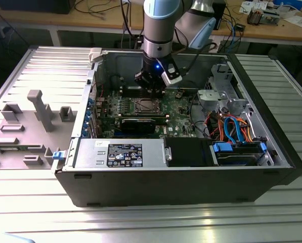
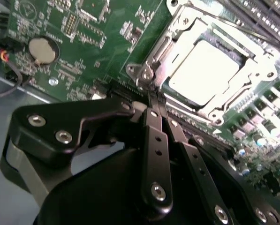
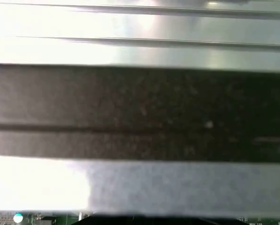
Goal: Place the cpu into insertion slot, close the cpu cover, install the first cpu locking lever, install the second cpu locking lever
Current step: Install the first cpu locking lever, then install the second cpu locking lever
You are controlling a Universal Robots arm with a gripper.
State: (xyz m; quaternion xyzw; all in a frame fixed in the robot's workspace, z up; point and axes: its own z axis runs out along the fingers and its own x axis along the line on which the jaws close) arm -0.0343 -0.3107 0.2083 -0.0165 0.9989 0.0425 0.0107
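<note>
- Just beyond the closed fingertips of the gripper (image 2: 154, 96), one cpu (image 2: 203, 70) is being shown seated in the one insertion slot (image 2: 245, 110), with one cpu cover (image 2: 177, 26) lying shut around it.
- The jaws are being held together, with nothing seen between them, at the socket's near corner.
- A locking-lever step is judged to be in hand; whether a lever is touched cannot be told.
- A steady sideways press along the rim is judged to be called for.
- One computer case (image 1: 272, 174) is being worked in.
</note>
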